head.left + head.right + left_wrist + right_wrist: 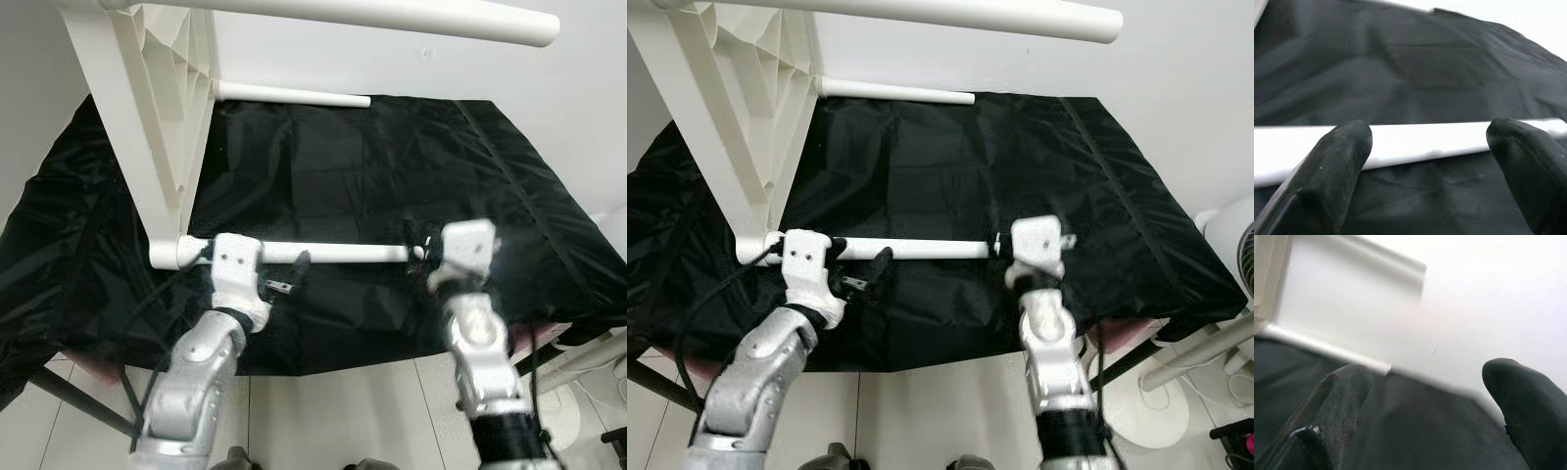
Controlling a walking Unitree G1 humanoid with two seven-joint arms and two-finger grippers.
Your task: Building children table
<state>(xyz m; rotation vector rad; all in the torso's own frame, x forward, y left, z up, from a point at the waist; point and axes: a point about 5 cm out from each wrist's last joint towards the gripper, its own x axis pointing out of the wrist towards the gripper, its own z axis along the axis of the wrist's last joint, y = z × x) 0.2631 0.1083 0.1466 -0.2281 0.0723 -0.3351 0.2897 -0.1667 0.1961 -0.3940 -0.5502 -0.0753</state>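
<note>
White table frame (147, 117) stands tipped on its side at upper left of the head view, on a counter (392, 176) draped in black cloth. Its lowest leg (338, 254) runs horizontally across centre frame.

Left pincer (1427, 147): fingers (1337, 161) spread wide apart, spaced along the leg near its socket end; contact with the leg cannot be told. Nothing clamped.

Right pincer (1425, 396): fingers (1520, 396) wide apart, at the leg's free end, centre right. Holds nothing; view blurred.

A fan (1229, 250) sits at the right edge.
</note>
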